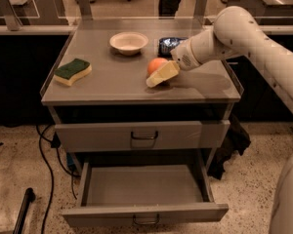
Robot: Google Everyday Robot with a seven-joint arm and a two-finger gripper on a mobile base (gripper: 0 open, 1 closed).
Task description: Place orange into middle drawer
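Note:
The orange (155, 64) sits on the grey cabinet top (117, 84), right of centre. My gripper (159, 75) is at the orange, its cream tip reaching down in front of the fruit from the right and hiding its lower right side. The white arm (234, 33) comes in from the right edge. The middle drawer (141, 185) is pulled out below, and I see nothing in it. Its front with the dark loop handle (146, 222) faces the camera.
A cream bowl (129, 42) stands at the back of the top. A green-and-yellow sponge (72, 71) lies at the left. A dark packet (168, 45) lies behind the orange. The upper drawer front (141, 135) is closed. Cables (44, 150) trail on the floor at the left.

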